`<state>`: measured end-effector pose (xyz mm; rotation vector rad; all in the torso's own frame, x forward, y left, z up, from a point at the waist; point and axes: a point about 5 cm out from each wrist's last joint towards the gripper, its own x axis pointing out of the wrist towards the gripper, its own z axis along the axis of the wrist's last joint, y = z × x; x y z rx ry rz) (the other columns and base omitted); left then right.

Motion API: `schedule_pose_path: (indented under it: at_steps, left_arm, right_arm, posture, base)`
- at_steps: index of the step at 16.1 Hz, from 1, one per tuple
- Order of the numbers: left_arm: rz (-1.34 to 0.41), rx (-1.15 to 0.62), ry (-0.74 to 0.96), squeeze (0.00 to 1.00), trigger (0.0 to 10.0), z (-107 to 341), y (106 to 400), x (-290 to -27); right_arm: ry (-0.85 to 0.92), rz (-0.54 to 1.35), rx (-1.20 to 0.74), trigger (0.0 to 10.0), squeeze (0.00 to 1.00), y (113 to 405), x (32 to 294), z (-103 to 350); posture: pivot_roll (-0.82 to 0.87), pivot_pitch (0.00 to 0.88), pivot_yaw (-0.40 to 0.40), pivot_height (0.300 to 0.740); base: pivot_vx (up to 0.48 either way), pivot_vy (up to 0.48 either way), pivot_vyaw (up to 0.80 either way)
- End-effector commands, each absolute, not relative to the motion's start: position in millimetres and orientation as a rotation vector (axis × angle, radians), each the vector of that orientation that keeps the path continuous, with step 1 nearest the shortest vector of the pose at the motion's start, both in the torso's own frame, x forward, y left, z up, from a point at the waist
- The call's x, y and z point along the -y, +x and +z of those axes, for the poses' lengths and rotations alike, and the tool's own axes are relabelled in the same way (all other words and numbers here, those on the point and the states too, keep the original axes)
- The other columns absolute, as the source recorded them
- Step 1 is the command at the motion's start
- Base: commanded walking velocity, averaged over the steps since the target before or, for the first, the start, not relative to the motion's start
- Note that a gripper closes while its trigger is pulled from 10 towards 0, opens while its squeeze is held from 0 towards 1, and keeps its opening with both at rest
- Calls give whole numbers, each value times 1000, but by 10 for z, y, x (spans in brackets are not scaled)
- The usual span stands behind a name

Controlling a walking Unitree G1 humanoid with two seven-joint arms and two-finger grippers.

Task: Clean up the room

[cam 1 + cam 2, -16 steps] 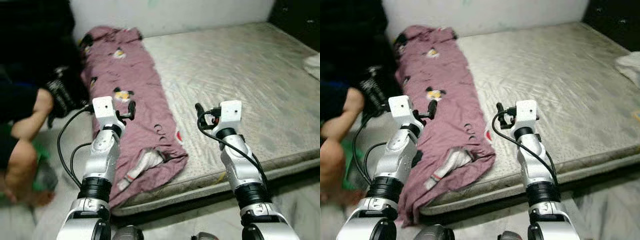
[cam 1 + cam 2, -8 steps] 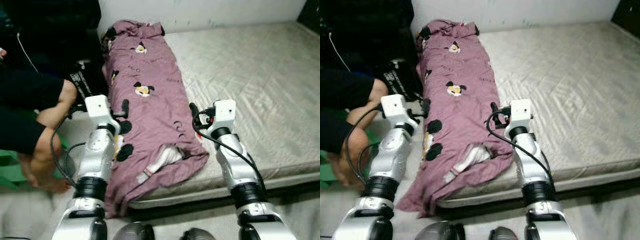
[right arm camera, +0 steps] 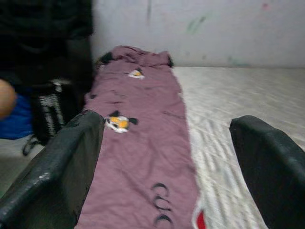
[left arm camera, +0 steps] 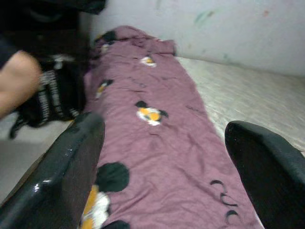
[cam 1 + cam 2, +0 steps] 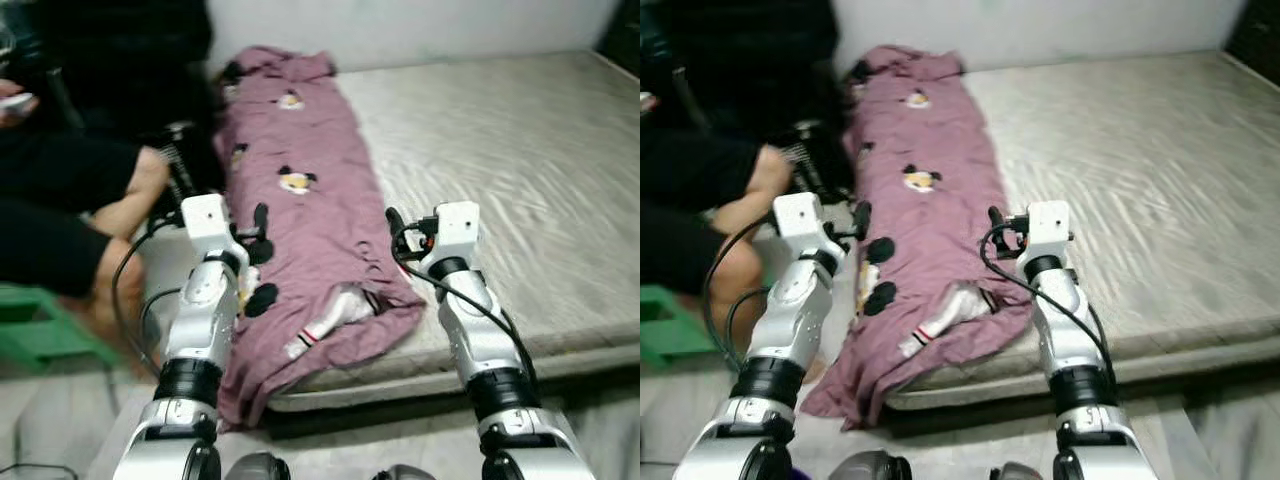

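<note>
Two grippers were raised over the near edge of the mattress [image 5: 520,150], both spread wide and holding nothing. I judged this a ready stance for clearing the blanket [image 5: 310,230], the largest loose item on the bed.

1. Left gripper [image 5: 258,222]: it hovered at the blanket's 9 o'clock edge, near where the cloth spills off the mattress toward the floor. In the left wrist view its two fingers [image 4: 71,162] stood far apart, with purple cloth between them.
2. Right gripper [image 5: 397,228]: it hovered at the blanket's 3 o'clock edge, over the seam between cloth and bare mattress. Its fingers [image 3: 66,157] were equally far apart.
3. Blanket: it lay as a long purple strip running from 12 o'clock at the wall to 6 o'clock, where a white striped sock lay on the bunched end.
4. Person [image 5: 80,200]: someone sat just beside the bed at 9 to 10 o'clock, knees close to the left arm; I rated this a contact risk.

Head views gave arm spacing and the overhanging end. Wrist views added a dark bag [image 4: 52,95] beside the bed.
</note>
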<state>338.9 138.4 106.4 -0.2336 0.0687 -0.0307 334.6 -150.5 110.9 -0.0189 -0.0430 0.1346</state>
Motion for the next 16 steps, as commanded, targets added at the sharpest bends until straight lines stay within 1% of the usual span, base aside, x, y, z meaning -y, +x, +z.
schedule_pose_path:
  at_steps: [1,4,7,10,13,16]
  left_arm:
    - [-29,-54,-219,0,10000,1118,3390,-1428]
    - [-25,-29,-158,0,10000,1134,3366,-1502]
    - [25,-39,-135,0,10000,1031,3178,-1693]
    - [60,-34,-96,0,10000,982,3040,-1834]
    - [61,-47,-65,0,10000,934,2903,-1880]
    - [49,-57,-79,0,10000,931,2864,-1805]
  right_arm:
    - [-11,127,50,10000,0,3321,1519,1131]
    - [-14,122,57,10000,0,3289,1544,1132]
    - [53,148,50,10000,0,3126,1451,1075]
    - [70,160,45,10000,0,3014,1419,1049]
    - [83,179,2,10000,0,2881,1422,968]
    - [75,184,-15,10000,0,2815,1426,934]
  posture:
    - [-105,14,68,740]
    - [-89,28,51,740]
    - [-52,62,41,740]
    - [-47,86,43,736]
    - [-40,120,33,706]
    - [-52,148,39,656]
  base:
    - [0,0,0]
    - [0,0,0]
    - [0,0,0]
    - [0,0,0]
    - [0,0,0]
    - [0,0,0]
